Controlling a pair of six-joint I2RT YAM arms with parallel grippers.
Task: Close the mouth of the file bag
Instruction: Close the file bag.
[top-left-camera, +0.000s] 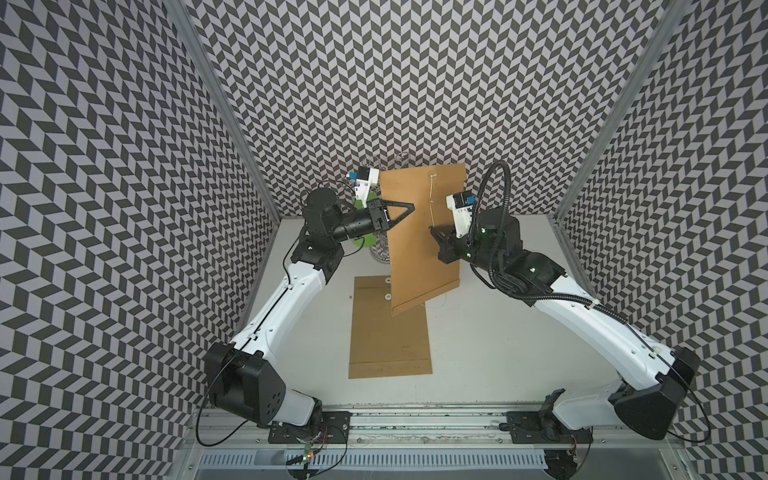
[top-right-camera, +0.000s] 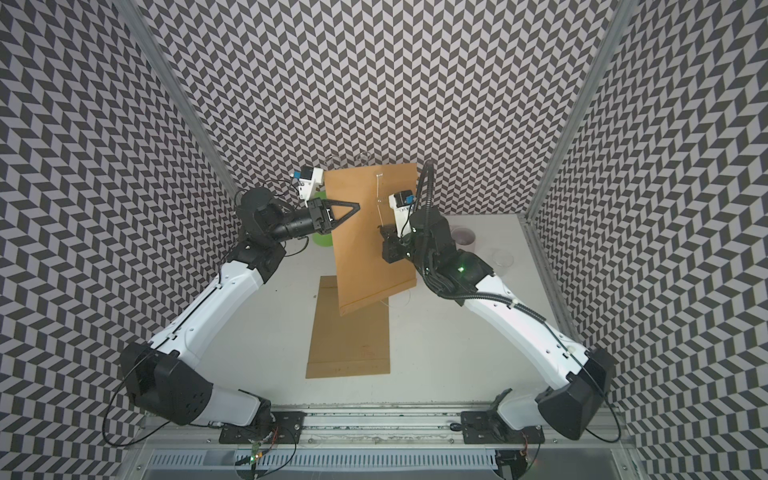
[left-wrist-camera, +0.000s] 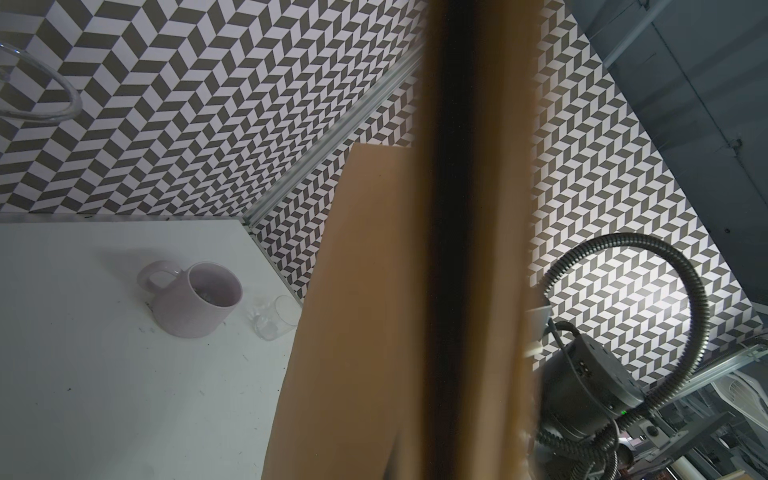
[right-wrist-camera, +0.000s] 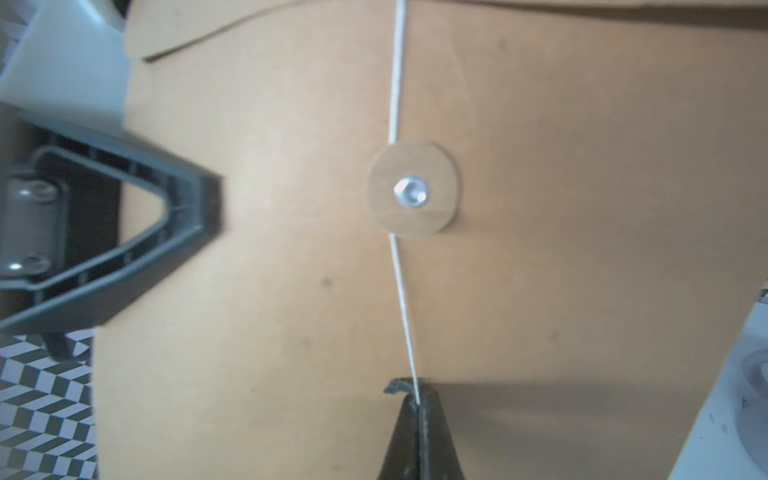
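A brown paper file bag (top-left-camera: 424, 249) hangs upright above the table, also seen in the other top view (top-right-camera: 370, 257) and close up and blurred in the left wrist view (left-wrist-camera: 374, 332). My left gripper (top-left-camera: 412, 206) is shut on the bag's left edge, one black finger (right-wrist-camera: 166, 232) lying across its face. A white string (right-wrist-camera: 395, 83) runs down past the round button (right-wrist-camera: 413, 189) on the bag. My right gripper (right-wrist-camera: 417, 392) is shut on this string just below the button, in front of the bag (top-left-camera: 433, 228).
A second brown file bag (top-left-camera: 390, 328) lies flat on the white table (top-left-camera: 498, 332) under the held one. A pink mug (left-wrist-camera: 195, 299) and a clear glass (left-wrist-camera: 276, 318) stand at the back right. A green cup (top-left-camera: 360, 242) stands behind the left arm.
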